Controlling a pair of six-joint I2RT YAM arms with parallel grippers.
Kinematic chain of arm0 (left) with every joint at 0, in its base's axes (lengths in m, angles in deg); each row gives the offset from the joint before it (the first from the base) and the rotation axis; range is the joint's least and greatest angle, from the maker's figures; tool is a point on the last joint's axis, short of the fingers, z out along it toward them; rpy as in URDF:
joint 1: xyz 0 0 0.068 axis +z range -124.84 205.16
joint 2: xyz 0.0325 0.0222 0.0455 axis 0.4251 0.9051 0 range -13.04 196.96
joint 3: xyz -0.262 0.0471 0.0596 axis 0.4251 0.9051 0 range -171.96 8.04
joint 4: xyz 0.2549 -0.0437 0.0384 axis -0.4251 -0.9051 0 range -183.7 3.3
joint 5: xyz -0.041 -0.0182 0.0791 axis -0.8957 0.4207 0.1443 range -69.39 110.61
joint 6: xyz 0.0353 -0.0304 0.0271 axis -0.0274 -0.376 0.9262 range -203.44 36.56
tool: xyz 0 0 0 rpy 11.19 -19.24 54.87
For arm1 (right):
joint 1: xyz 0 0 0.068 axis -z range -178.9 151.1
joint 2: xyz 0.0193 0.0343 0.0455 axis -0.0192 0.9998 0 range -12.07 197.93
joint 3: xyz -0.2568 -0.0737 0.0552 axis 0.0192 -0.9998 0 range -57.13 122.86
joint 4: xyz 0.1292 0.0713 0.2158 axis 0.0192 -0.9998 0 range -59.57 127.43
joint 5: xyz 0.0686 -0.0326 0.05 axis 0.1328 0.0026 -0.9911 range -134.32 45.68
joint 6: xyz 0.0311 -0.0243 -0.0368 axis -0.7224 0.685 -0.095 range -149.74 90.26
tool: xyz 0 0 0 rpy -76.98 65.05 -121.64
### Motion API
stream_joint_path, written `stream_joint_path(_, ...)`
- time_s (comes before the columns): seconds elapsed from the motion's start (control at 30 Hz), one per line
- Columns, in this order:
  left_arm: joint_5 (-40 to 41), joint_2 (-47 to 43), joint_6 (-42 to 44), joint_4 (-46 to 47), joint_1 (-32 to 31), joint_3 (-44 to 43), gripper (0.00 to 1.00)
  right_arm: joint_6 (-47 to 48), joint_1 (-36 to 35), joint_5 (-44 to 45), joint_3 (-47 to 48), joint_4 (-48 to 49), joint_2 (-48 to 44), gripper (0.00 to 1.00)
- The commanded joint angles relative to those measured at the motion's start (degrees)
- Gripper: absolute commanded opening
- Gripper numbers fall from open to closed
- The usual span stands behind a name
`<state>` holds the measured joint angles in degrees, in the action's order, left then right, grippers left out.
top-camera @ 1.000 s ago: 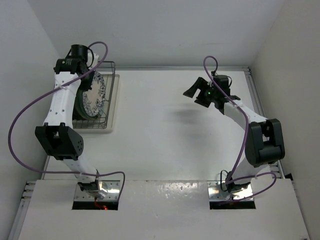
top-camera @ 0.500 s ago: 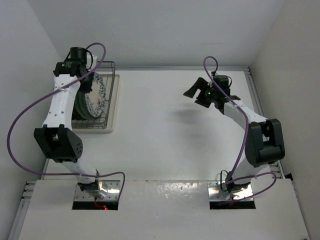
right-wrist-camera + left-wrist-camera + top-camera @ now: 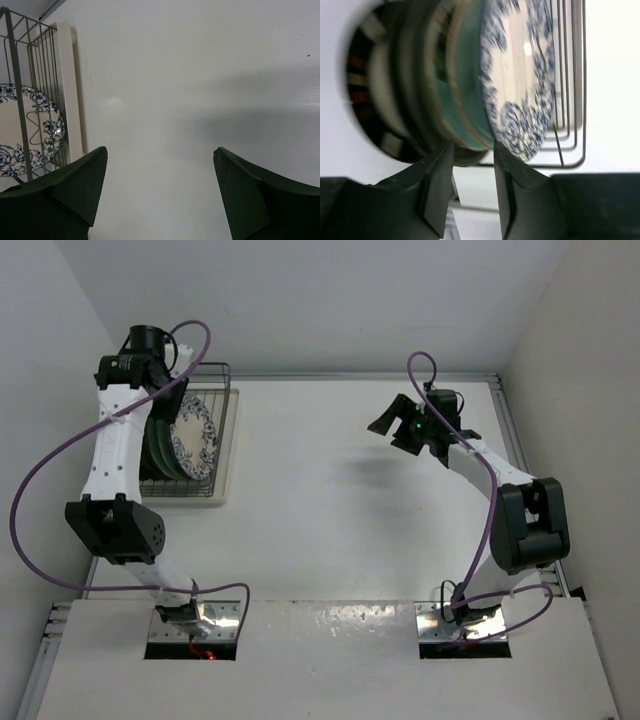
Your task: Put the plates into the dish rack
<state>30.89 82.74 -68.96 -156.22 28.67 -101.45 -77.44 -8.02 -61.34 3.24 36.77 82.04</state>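
Plates (image 3: 465,75) stand on edge just beyond the left gripper's (image 3: 472,148) parted jaws

Blue-and-white flower print across the patterned plate (image 3: 520,75). Mint-green plate (image 3: 463,107) with a tan edge. Cream plate (image 3: 381,95), rim dark with pale stripes. Dark grey wire dish rack (image 3: 568,75), off-white tray base (image 3: 67,90), white table (image 3: 350,500).

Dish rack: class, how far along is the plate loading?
Done: plates stand on edge in the dish rack, blue-and-white plate outermost. In hand: nothing; left tool open at the rim of the mint-green plate, right tool open, empty. Remaining: no plate shows on the table, so loading looks finished.
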Motion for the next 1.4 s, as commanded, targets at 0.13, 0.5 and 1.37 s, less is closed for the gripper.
stream_joint_path(0.13, 5.6, -13.3, -1.3, 20.5, 4.5, -0.1, 0.49, -0.5, 2.7, 0.0, 0.7, 0.8, -2.2, 0.88)
stream_joint_path(0.5, -4.0, -32.2, 7.5, 24.8, 6.9, 34.7, 0.5, 4.0, 8.8, 3.3, 1.2, -8.8, -4.1, 0.97)
stream_joint_path(1.37, -7.7, -78.5, 30.4, 35.8, 4.8, 97.7, 0.8, 8.5, 10.6, 16.8, -34.9, -23.0, -51.0, 1.0)
